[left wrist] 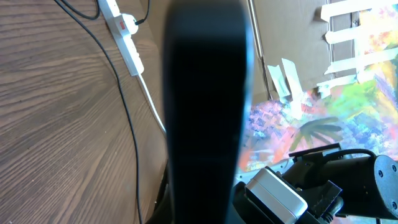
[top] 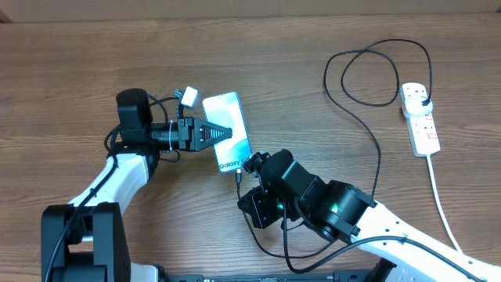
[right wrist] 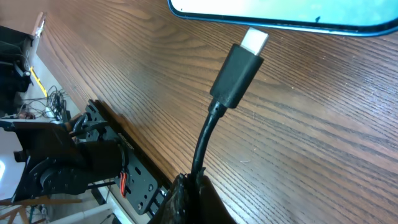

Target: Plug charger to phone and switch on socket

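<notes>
I note my right gripper (right wrist: 186, 202) clamped shut on the charger (right wrist: 231, 74) just behind its connector, metal tip bare and right at the bottom edge of the phone (right wrist: 280, 15); left gripper (top: 221, 131) closed on the phone; socket (top: 420, 117) well apart at the right of the table (top: 313, 47).

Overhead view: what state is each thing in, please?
phone: flat, screen lit, nothing plugged in.
charger: connector just short of phone; plug in socket.
socket: charger plugged in; switch position unreadable.
left end effector: shut on phone.
right end effector: shut on charger.
</notes>
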Robot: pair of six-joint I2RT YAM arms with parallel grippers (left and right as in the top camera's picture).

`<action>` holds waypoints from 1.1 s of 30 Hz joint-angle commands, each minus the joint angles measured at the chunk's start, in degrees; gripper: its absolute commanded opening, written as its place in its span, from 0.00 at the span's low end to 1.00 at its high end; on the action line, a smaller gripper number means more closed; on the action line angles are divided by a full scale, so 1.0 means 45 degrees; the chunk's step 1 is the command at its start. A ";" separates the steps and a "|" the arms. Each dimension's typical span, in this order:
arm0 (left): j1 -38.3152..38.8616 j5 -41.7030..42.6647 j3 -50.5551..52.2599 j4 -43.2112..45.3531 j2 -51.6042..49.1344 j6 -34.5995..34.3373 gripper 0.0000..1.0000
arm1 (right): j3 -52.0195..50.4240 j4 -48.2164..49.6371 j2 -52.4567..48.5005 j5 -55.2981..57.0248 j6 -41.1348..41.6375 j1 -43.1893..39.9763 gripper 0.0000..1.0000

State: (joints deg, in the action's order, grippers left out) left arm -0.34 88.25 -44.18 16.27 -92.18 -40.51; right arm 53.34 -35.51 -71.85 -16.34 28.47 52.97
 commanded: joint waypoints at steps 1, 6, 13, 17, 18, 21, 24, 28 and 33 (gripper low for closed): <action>0.0097 0.0529 -0.0209 0.0019 0.0068 -0.0136 0.04 | 0.0068 0.0214 0.0131 0.0126 -0.0112 -0.0039 0.04; 0.0092 0.0525 -0.0209 0.0024 0.0068 -0.0126 0.04 | 0.0068 0.0214 0.0131 0.0092 -0.0112 -0.0039 0.04; 0.0092 0.0529 -0.0209 0.0024 0.0068 0.0199 0.04 | 0.0068 0.0209 0.0126 -0.0010 -0.0136 -0.0039 0.04; 0.0092 0.0534 -0.0209 0.0019 0.0068 0.0204 0.04 | 0.0068 0.0155 0.0126 0.0044 -0.0355 -0.0039 0.04; 0.0092 0.0534 -0.0209 0.0019 0.0068 0.0199 0.04 | 0.0068 0.0141 0.0131 0.0083 -0.0355 -0.0039 0.04; 0.0097 0.0539 -0.0209 0.0015 0.0068 0.0199 0.04 | 0.0068 -0.0044 0.0131 0.0704 -0.0355 -0.0039 0.04; 0.0097 0.0539 -0.0209 0.0015 0.0068 0.0199 0.04 | 0.0068 -0.0272 0.0131 0.1613 -0.0345 -0.0039 0.04; 0.0097 0.0539 -0.0209 0.0015 0.0068 0.0199 0.04 | 0.0073 -0.0034 0.0131 0.1753 -0.0345 -0.0063 0.04; 0.0097 0.0539 -0.0209 0.0015 0.0068 0.0199 0.04 | 0.0068 0.0457 0.0131 0.1724 -0.0345 -0.0063 0.04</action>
State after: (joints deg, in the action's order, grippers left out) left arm -0.36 88.25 -44.18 16.27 -92.18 -40.47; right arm 53.34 -35.35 -71.85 -11.29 27.35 52.97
